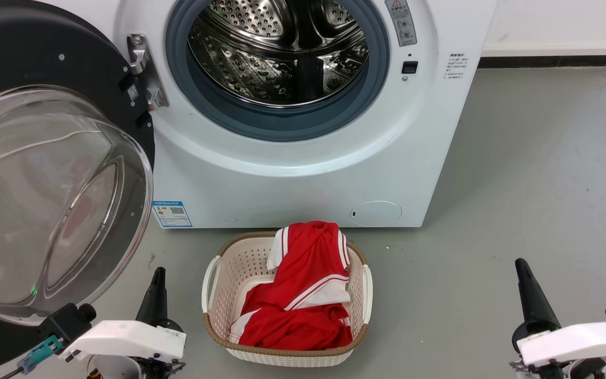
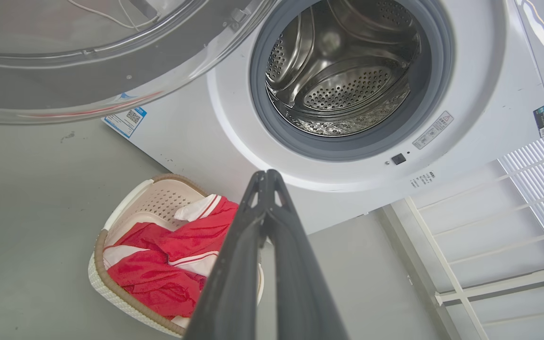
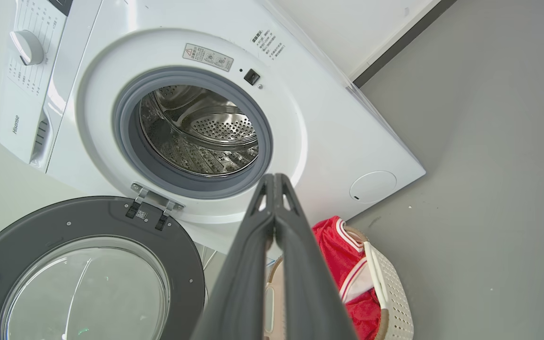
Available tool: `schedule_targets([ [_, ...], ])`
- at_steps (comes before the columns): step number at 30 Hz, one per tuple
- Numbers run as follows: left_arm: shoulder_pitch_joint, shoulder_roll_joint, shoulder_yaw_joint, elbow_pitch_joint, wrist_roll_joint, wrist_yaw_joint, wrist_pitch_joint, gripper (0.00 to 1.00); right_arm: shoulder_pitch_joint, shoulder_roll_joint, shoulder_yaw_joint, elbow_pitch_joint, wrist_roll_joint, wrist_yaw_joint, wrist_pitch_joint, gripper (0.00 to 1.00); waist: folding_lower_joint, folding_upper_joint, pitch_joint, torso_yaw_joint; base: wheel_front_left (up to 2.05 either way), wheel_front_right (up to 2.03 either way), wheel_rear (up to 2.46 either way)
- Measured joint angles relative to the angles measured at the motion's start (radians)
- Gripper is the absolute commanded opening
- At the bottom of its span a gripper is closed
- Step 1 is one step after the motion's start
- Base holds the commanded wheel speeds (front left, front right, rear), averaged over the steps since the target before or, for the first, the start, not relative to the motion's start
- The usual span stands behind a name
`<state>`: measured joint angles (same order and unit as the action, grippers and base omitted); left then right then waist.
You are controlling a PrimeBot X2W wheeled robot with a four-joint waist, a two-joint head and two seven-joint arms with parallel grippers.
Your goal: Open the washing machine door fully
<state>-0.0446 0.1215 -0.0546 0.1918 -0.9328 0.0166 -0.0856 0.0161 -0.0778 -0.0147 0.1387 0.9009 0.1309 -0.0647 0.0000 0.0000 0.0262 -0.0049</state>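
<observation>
Head view. The washing machine door (image 1: 19,47) is swung out wide on its hinge (image 1: 145,73) at the left. Its glass bowl (image 1: 45,200) bulges toward the camera, and the drum (image 1: 282,47) and rubber ring (image 1: 282,123) are fully exposed. The task looks done or nearly done. The left gripper (image 1: 159,275) sits low, just beside the bowl's lower edge. The right gripper (image 1: 523,271) is well apart at the lower right. Both have their fingers pressed together and hold nothing. A basket (image 1: 209,279) with a red garment (image 1: 303,295) stands between them, near the machine's foot.

Left wrist view. The left gripper (image 2: 266,182) is clenched and empty. The door (image 2: 64,94) overhangs the top left.
- Risk: raising this arm could knock the bowl's rim and swing the door back toward shut.
- The basket (image 2: 99,245) is close below, so a low sweep could catch it.
- A white rack (image 2: 465,264) bounds the far side.

Right wrist view. The right gripper (image 3: 275,184) is clenched and empty. The door (image 3: 40,222) lies flat open past its hinge (image 3: 154,200).
- The basket (image 3: 390,288) is beside the fingers.
- Bare floor (image 3: 489,189) gives broad room on the right. The left side is crowded by the door edge.
</observation>
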Motion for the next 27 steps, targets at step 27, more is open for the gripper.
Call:
schedule_targets([
  [27, -0.023, -0.026, 0.065, 0.023, -0.296, -0.062, 0.08, 0.0, -0.055, -0.004, -0.02, 0.044, 0.321, 0.0, 0.058, 0.0, 0.0, 0.0, -0.008, 0.002, 0.0, 0.0, 0.0],
])
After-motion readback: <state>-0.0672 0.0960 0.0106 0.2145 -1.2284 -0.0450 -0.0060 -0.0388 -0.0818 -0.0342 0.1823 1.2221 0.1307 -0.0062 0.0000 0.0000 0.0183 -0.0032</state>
